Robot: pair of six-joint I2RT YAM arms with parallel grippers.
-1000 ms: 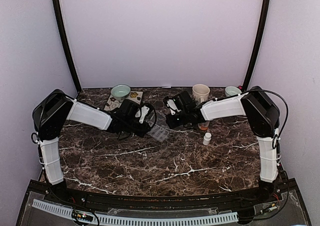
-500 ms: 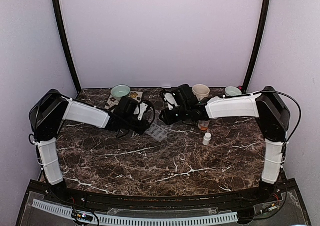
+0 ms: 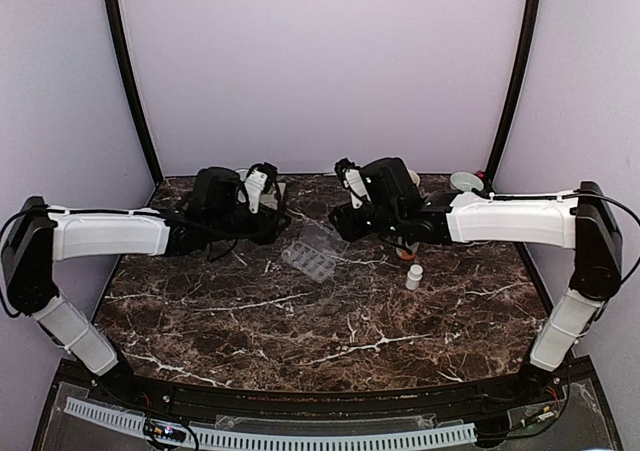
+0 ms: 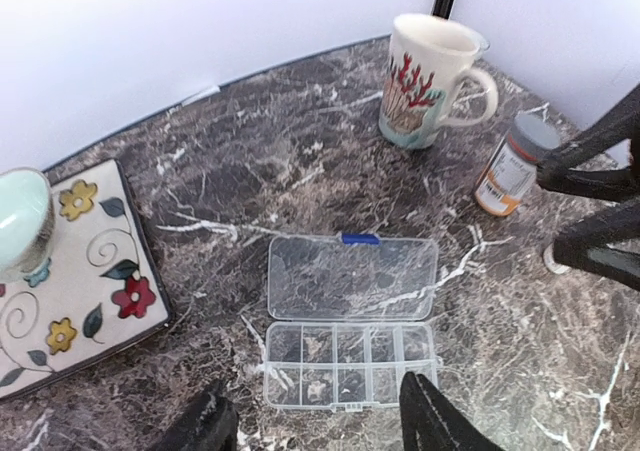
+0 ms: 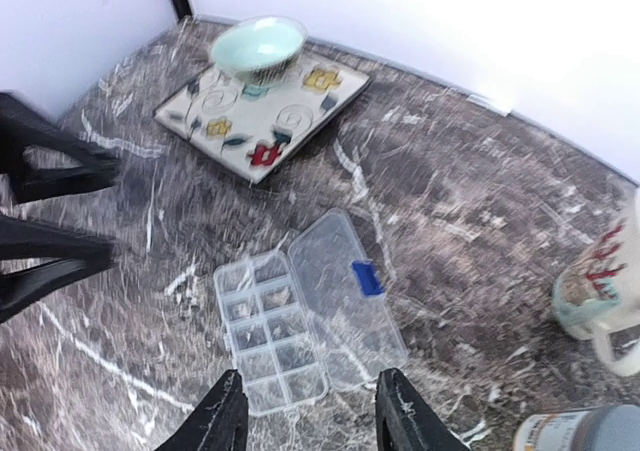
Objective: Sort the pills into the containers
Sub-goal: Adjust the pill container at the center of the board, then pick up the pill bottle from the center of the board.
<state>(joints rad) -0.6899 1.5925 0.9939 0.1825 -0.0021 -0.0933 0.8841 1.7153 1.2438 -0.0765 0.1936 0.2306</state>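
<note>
Clear plastic pill box (image 4: 350, 356) with two rows of cells lies open on the dark marble table (image 3: 300, 321), near the square white flower plate (image 4: 90, 261). Left gripper (image 4: 312, 396) and right gripper (image 5: 310, 386) hover near the box, fingers apart, holding nothing.

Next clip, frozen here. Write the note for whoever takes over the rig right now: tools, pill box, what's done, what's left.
Left tool: open, empty, raised off the table.
Right tool: open, empty, also raised, facing the left one.
Pill organizer: flat on the table between the arms, its lid folded open beside the cells.
Orange pill bottle: upright and capped, beside the mug. A small white bottle stands nearby.
Done: lid open. The cells are too blurred to tell if any hold pills.
Left: get pills into the cells. No loose pills in view.
</note>
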